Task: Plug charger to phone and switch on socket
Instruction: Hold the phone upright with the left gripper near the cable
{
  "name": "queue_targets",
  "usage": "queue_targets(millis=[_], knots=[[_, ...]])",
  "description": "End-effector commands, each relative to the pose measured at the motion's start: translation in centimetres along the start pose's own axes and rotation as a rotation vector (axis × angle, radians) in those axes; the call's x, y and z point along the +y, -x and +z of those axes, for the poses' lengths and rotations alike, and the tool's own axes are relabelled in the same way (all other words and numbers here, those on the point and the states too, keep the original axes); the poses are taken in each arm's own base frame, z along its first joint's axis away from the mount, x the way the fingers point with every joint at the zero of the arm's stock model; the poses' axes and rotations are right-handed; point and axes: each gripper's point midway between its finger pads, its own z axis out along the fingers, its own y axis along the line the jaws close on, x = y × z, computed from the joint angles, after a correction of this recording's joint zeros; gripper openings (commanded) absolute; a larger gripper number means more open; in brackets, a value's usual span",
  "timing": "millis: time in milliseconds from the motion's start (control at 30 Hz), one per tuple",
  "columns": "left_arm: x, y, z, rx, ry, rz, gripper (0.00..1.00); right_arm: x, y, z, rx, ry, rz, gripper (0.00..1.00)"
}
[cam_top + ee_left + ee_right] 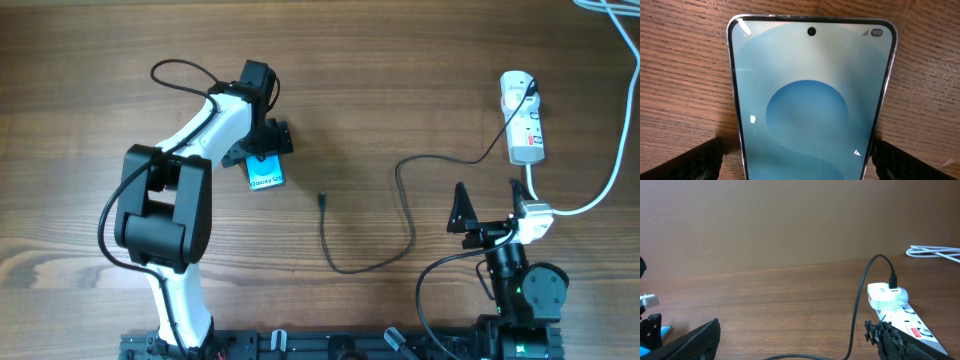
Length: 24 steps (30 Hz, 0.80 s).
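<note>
Both left gripper, astride the phone, and right gripper gaped; limp charger likely best pinched behind its plug.

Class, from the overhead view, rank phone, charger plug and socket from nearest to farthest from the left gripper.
1. phone, at the left gripper.
2. charger plug, mid-table.
3. socket, far right side.
</note>
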Motion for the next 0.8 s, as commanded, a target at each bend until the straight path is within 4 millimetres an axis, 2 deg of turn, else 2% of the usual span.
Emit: queue_targets(millis=[0, 400, 767], knots=[[1.32, -4.49, 5.13, 0.179, 0.044, -0.010, 1.00, 0.35, 0.21, -0.05, -0.010, 0.018, 0.011, 1.00], [1.29, -4.50, 5.13, 0.179, 0.045, -0.012, 0.99, 0.35, 0.21, -0.05, -0.010, 0.018, 0.011, 1.00], [1.13, -4.48, 5.14, 0.175, 0.043, -0.008, 0.82, 0.35, 0.21, -0.05, -0.010, 0.018, 0.011, 1.00]])
